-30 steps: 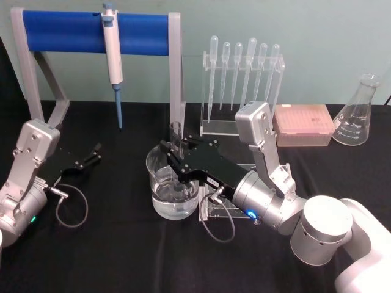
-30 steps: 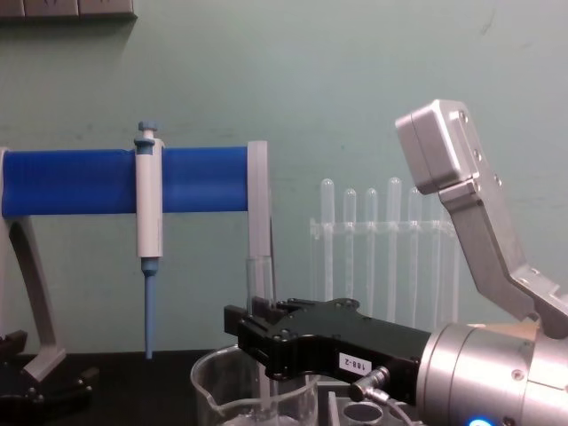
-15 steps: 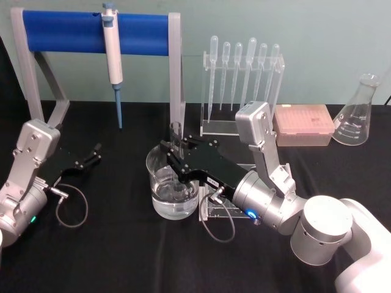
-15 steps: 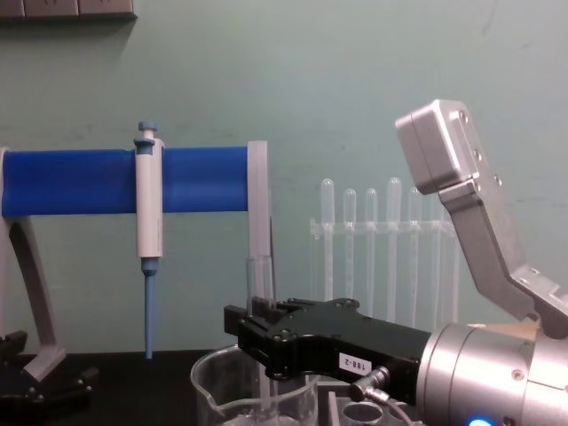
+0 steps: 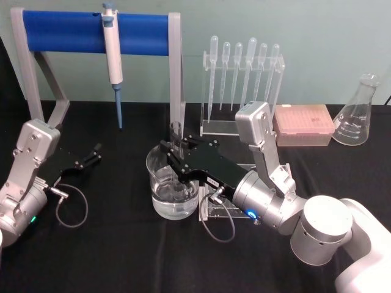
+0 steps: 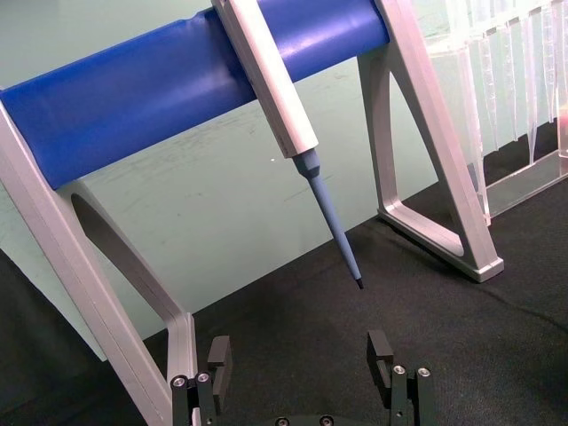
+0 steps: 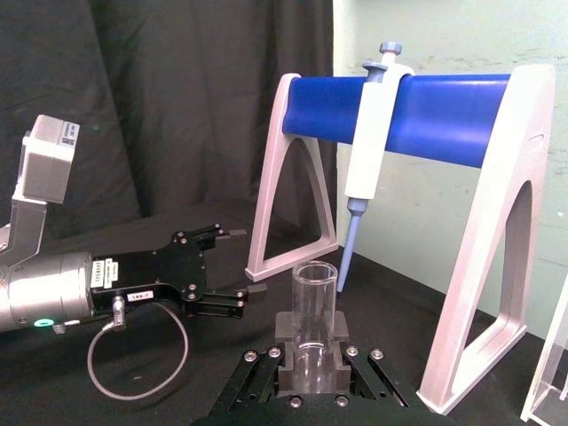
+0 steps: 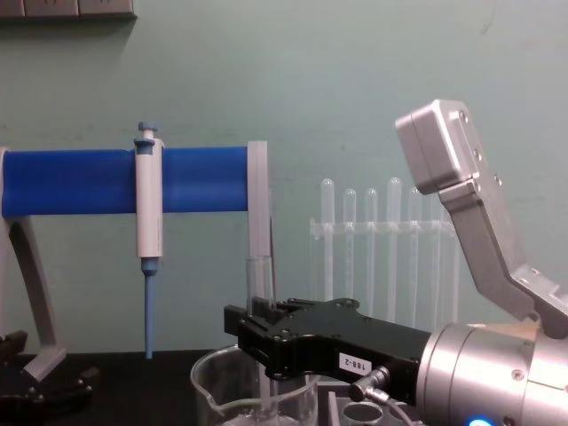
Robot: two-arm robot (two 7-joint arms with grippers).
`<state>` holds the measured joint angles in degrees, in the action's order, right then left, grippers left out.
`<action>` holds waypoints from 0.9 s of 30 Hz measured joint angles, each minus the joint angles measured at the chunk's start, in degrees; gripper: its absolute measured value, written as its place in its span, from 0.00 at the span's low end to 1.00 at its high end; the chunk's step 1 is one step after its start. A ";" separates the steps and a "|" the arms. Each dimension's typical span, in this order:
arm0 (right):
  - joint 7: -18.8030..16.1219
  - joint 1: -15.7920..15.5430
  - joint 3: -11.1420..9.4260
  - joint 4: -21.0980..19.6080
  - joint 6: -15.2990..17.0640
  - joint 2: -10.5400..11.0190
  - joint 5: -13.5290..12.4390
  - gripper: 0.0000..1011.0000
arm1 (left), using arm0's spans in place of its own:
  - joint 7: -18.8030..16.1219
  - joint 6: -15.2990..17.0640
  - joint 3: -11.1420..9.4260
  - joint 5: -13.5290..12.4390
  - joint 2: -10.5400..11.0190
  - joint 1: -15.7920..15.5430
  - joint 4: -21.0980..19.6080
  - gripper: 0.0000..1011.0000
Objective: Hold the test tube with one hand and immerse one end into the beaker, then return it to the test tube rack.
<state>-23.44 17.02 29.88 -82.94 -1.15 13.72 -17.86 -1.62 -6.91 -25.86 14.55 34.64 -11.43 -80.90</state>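
Item: test tube [image 5: 176,141], thin glass, light, rigid, slippery, breakable (judged); best gripped on the upper shaft below the rim. It stands upright in the beaker [image 5: 173,190] at tabletop centre, clenched by the right end effector [image 5: 178,160]. The right wrist view shows its open mouth [image 7: 314,273]; the left end effector [image 6: 302,362], released, idles at left.
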 joint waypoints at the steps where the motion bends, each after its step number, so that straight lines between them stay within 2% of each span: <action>1: 0.00 0.00 0.00 0.00 0.00 0.00 0.00 0.22 | 0.00 0.00 0.00 0.00 0.00 0.00 0.00 0.99; 27: 0.00 0.00 0.00 0.00 0.00 0.00 0.00 0.22 | 0.00 0.00 0.00 0.00 0.00 0.00 0.00 0.99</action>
<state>-23.44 17.02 29.88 -82.94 -1.15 13.72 -17.86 -1.62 -6.90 -25.86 14.55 34.64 -11.43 -80.90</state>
